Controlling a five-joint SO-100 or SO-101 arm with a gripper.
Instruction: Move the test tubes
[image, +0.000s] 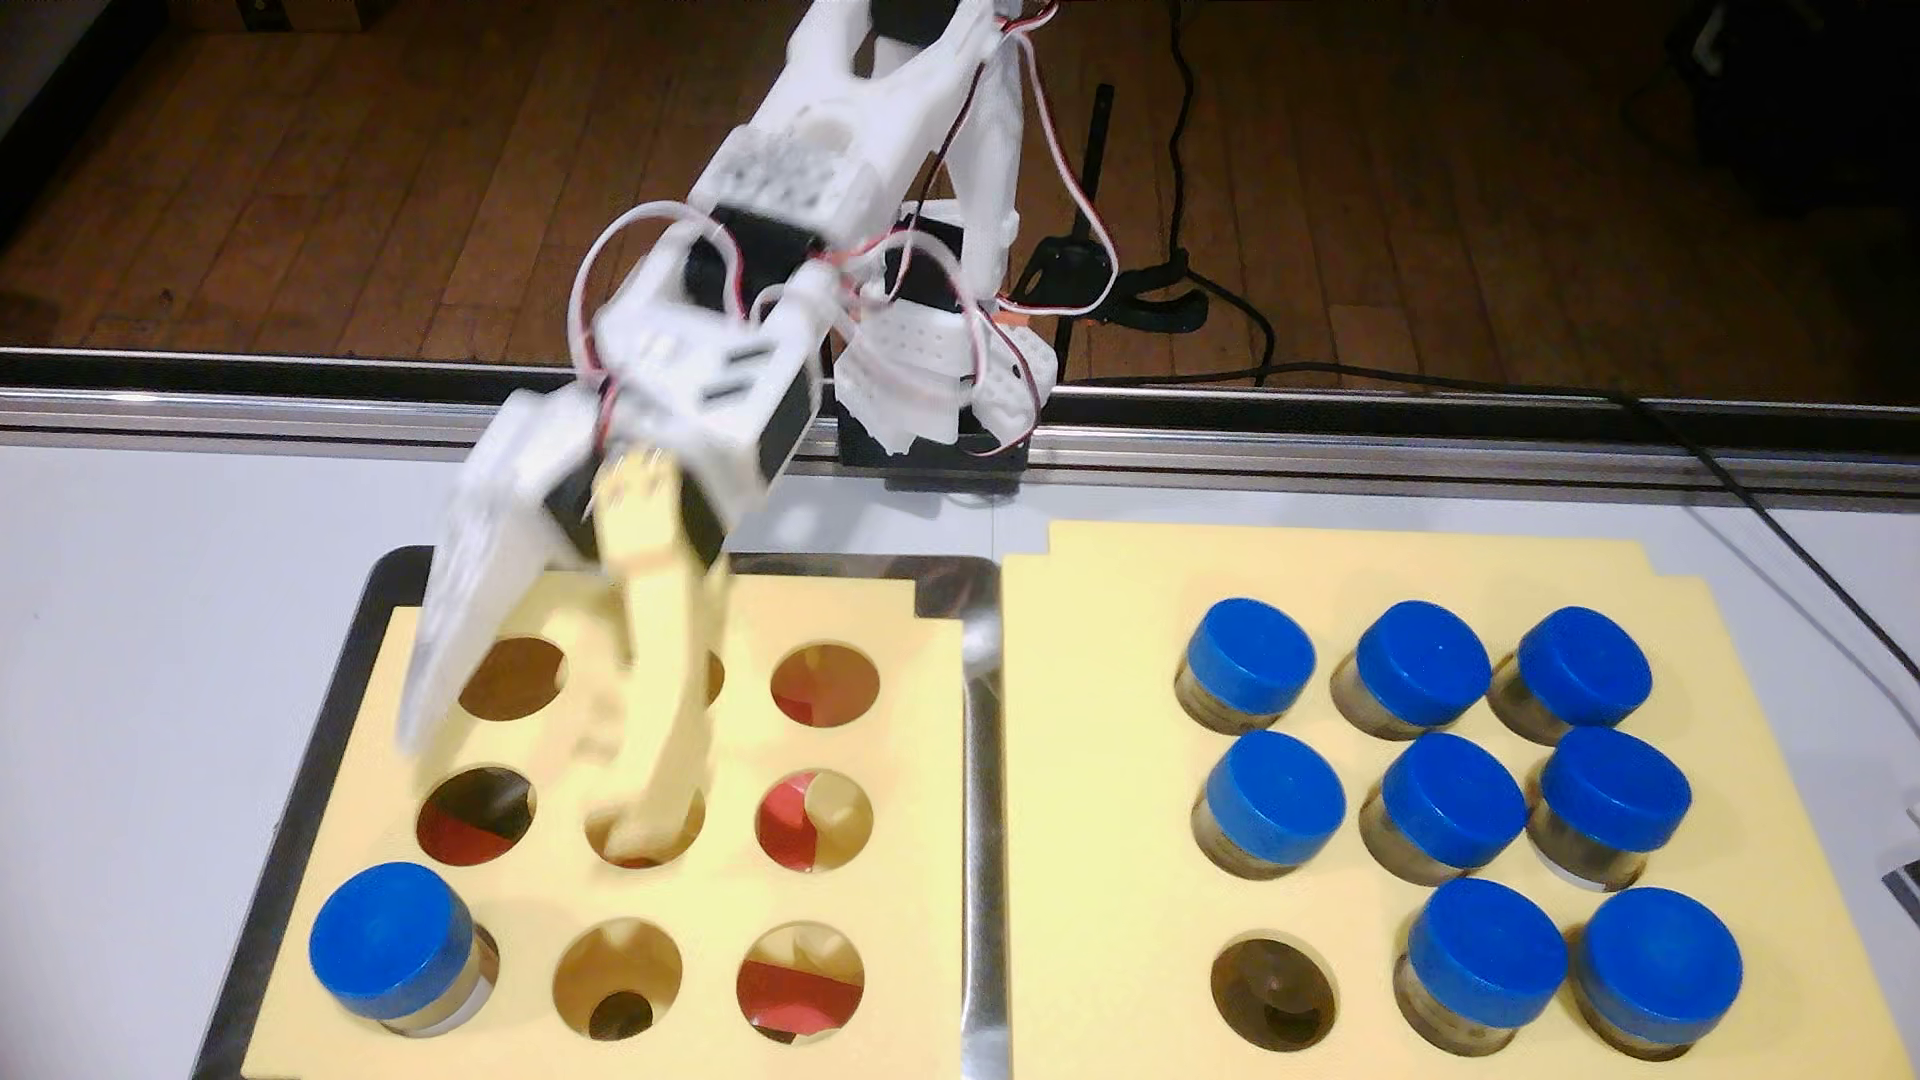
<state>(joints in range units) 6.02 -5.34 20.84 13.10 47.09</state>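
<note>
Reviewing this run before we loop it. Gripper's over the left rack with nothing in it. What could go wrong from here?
1. The gripper is motion-blurred, low over the left rack, its yellow finger apparently at the centre hole; it may snag the foam.
2. The lone vial sits just below the white finger; a sweep could knock it.
3. The eight vials in the right rack are packed tight; a wide grasp could bump neighbours.
</note>
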